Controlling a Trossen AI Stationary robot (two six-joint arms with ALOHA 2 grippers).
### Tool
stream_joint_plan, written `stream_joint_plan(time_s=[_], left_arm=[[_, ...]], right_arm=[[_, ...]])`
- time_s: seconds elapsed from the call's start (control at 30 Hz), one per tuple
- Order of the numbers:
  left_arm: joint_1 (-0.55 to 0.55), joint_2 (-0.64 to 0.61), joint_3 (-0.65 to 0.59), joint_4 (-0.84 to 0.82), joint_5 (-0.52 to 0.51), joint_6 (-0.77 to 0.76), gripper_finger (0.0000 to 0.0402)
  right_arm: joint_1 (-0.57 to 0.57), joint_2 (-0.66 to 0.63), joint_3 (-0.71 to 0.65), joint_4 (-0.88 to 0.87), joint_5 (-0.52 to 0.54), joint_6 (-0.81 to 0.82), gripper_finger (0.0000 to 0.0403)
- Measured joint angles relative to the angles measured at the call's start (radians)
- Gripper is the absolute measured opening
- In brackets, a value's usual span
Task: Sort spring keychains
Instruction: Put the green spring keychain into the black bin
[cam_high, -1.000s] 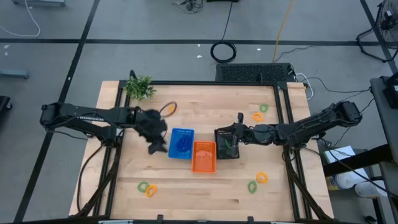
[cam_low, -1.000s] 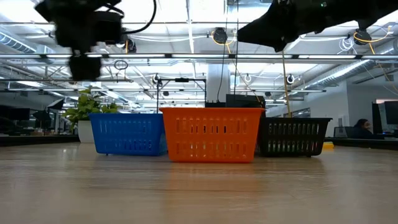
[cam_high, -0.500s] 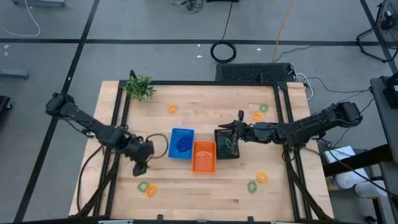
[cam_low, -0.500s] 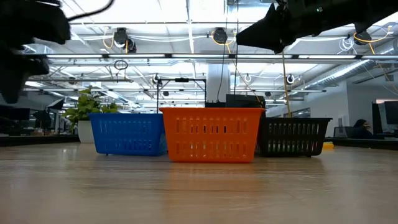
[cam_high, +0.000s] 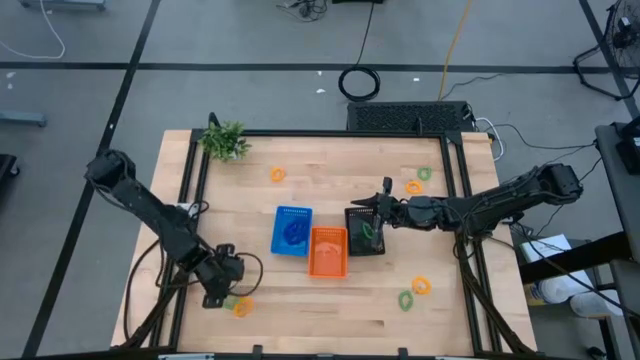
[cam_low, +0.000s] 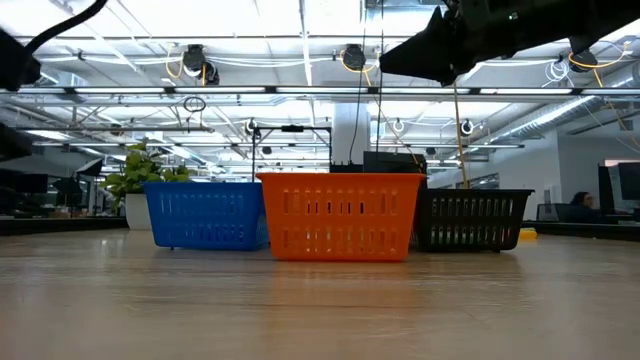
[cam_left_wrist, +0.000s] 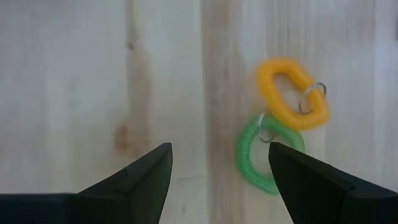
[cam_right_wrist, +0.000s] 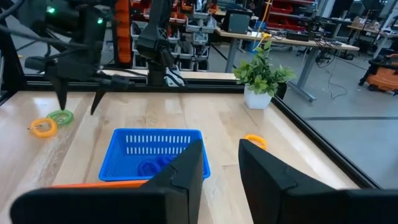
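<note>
My left gripper (cam_high: 214, 297) hangs open over the table's near-left part. A green spring keychain (cam_left_wrist: 257, 159) and an orange one (cam_left_wrist: 291, 93) lie touching each other on the wood just beside its fingers, and neither is touched. My right gripper (cam_high: 372, 211) is open and hovers above the black basket (cam_high: 365, 232), which has something green in it. A blue keychain (cam_right_wrist: 151, 167) lies in the blue basket (cam_high: 292, 230). The orange basket (cam_high: 327, 251) stands between the two. More keychains lie loose: an orange one (cam_high: 277, 174), a far-right pair (cam_high: 418, 181) and a near-right pair (cam_high: 414, 291).
A green plant sprig (cam_high: 225, 140) stands at the far-left corner. The three baskets sit side by side at the table's middle. A raised black frame (cam_high: 190, 170) runs along the table's edges. Bare wood lies between the baskets and the near edge.
My left gripper has swung from beside the blue basket toward the table's near-left corner and dropped low over the green and orange keychain pair. It has stayed open. The keychains have not moved.
</note>
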Motion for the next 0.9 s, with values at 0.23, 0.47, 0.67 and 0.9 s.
stream_joint_plan(time_s=[0.23,0.47,0.67,0.9], left_arm=[[-0.067,0.106,-0.001,0.072,-0.004,-0.089,0.0273],[-0.115,0.168,0.005,0.052,-0.087,-0.143,0.0273],[-0.134,0.171,0.005,-0.006,-0.132,-0.191,0.0273],[-0.161,0.174,0.004,-0.044,-0.154,-0.266,0.0236]], right_arm=[[0.000,0.000,0.000,0.001,0.000,0.000,0.0089],[0.000,0.000,0.000,0.001,0.000,0.000,0.0089],[0.000,0.000,0.000,0.000,0.000,0.003,0.0088],[0.000,0.000,0.000,0.000,0.000,0.003,0.0088]])
